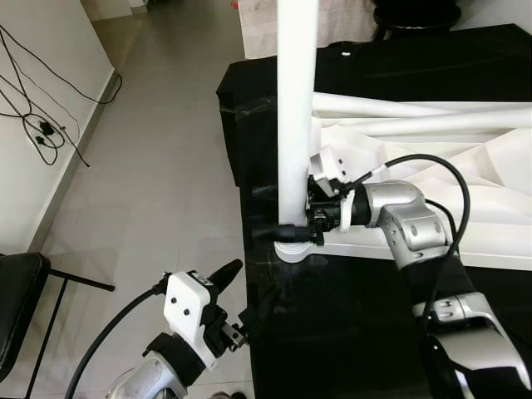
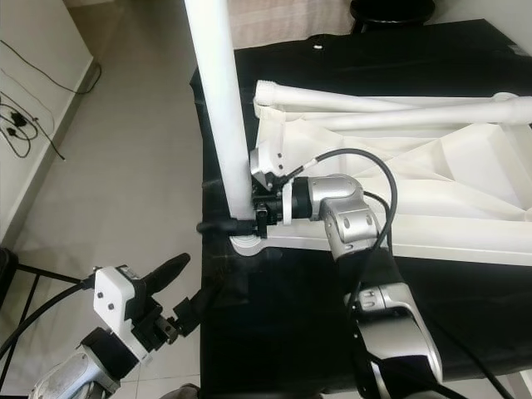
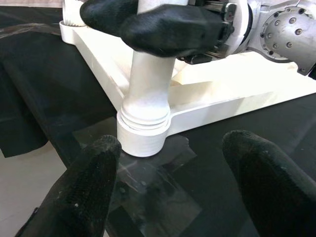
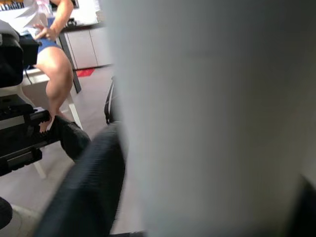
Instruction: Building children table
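The tabletop lies upside down on the black cloth; one leg stands upright in its corner socket, the right gripper clamped round it; the left gripper hovers spread nearby; other legs probably await fitting.

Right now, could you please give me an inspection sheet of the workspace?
Surface: black-covered table, with a clear taped patch by the socket.
Job's things: white tabletop lying upside down; upright white leg seated in its corner socket; two loose legs lying on the tabletop.
Clutter: nothing seen.
Hands: right hand shut on the upright leg just above the socket; left hand open, at the table edge, touching nothing.
Cables: black wires on the wall and floor.
Surroundings: tiled floor, black chair, a seated person.
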Robot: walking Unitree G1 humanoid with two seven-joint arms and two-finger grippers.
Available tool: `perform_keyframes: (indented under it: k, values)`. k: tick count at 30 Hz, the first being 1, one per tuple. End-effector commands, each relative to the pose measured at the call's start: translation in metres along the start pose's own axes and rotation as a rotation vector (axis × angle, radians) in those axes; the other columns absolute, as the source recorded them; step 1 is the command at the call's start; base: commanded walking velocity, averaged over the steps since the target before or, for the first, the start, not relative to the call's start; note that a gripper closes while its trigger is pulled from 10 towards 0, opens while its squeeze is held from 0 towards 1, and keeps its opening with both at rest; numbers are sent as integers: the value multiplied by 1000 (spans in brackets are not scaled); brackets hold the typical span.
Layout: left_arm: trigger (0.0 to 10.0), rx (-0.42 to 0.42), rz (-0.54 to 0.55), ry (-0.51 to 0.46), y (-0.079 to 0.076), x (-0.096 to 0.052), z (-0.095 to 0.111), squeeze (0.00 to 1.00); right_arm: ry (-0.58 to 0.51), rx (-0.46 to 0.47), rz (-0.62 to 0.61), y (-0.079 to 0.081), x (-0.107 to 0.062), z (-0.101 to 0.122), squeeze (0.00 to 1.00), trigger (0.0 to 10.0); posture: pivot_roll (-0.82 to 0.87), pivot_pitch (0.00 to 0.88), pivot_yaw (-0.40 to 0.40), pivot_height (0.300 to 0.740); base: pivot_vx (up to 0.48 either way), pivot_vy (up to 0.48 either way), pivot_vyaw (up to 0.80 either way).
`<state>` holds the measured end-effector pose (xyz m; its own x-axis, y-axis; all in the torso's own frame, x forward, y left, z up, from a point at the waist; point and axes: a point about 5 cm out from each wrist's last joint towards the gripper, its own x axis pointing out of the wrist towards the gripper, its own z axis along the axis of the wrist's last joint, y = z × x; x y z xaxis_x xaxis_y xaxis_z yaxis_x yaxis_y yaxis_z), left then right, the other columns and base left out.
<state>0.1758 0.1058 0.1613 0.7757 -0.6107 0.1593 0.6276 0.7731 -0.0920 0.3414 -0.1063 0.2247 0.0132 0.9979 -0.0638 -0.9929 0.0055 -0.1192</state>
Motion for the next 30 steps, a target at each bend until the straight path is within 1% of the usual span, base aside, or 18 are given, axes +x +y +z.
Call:
perform_keyframes:
  k: [1, 4, 7, 9, 11, 12, 13, 14, 15, 16, 17, 18, 19, 20, 23, 24, 26, 30]
  values:
    - [10000, 2, 1, 13, -2, -2, 0, 0, -14, 6, 97, 6, 12, -3, 0, 0, 51, 211, 49, 740, 0, 0, 0]
    - [10000, 3, 3, 13, -3, -2, 0, 0, -16, 7, 106, 5, 12, -3, 0, 0, 51, 211, 49, 740, 0, 0, 0]
    - [10000, 2, 5, 11, -3, -2, 0, 0, -19, -10, 68, 4, 6, -4, 0, 0, 40, 210, 42, 740, 0, 0, 0]
    - [10000, 1, 6, 9, -3, -2, 0, 0, -21, -33, -11, 7, 0, -6, 0, 0, 28, 209, 37, 740, 0, 0, 0]
    - [10000, 1, 6, 8, -3, -2, 0, 0, -22, -42, -36, 8, -3, -7, 0, 0, 28, 209, 37, 740, 0, 0, 0]
    - [10000, 0, 7, 8, -3, -2, 0, 0, -15, -43, -106, 10, -6, -10, 0, 0, 18, 209, 35, 740, 0, 0, 0]
    - [10000, 0, 6, 7, -3, -2, -1, 0, 9, 8, -294, 19, -8, -22, 0, 0, 9, 209, 32, 740, 0, 0, 0]
    - [10000, -1, 5, 7, -3, -2, -1, 0, 26, 43, -399, 25, -9, -28, 0, 0, 9, 209, 32, 740, 0, 0, 0]
    - [10000, -1, 5, 7, -3, -2, -1, 0, 37, 66, -461, 28, -10, -32, 0, 0, 9, 209, 32, 740, 0, 0, 0]
    - [10000, -1, 5, 7, -3, -2, -1, 0, 37, 66, -461, 28, -10, -32, 0, 0, 9, 209, 32, 740, 0, 0, 0]
    - [10000, 0, 5, 8, -2, -2, -1, 0, 98, 36, -737, 28, -12, -39, 0, 0, 6, 212, 31, 740, 0, 0, 0]
    - [10000, 0, 4, 9, -1, -3, 0, 0, 139, 60, -933, 45, -11, -47, 0, 0, -7, 213, 34, 740, 0, 0, 0]
    - [10000, 0, 3, 9, -1, -3, 0, 0, 169, 85, -1085, 59, -15, -51, 0, 0, -7, 213, 34, 740, 0, 0, 0]
    - [10000, 0, 1, 11, 0, -3, -1, 0, 193, 62, -1137, 69, -13, -54, 0, 0, -31, 208, 55, 740, 0, 0, 0]
    - [10000, 0, 0, 12, 1, -3, -2, 0, 198, 45, -1119, 73, -8, -55, 0, 0, -31, 208, 55, 740, 0, 0, 0]
    - [10000, 0, -3, 13, 2, -1, -2, 0, 199, 9, -1113, 69, -7, -54, 0, 0, -29, 193, 56, 740, 0, 0, 0]
    - [10000, 0, -5, 14, 2, 0, -3, 0, 198, -10, -1115, 63, -7, -53, 0, 0, -19, 191, 47, 740, 0, 0, 0]
    - [10000, 3, -3, 11, 3, 0, -3, 0, 199, -6, -1151, 58, -6, -49, 0, 0, -23, 188, 44, 740, 0, 0, 0]
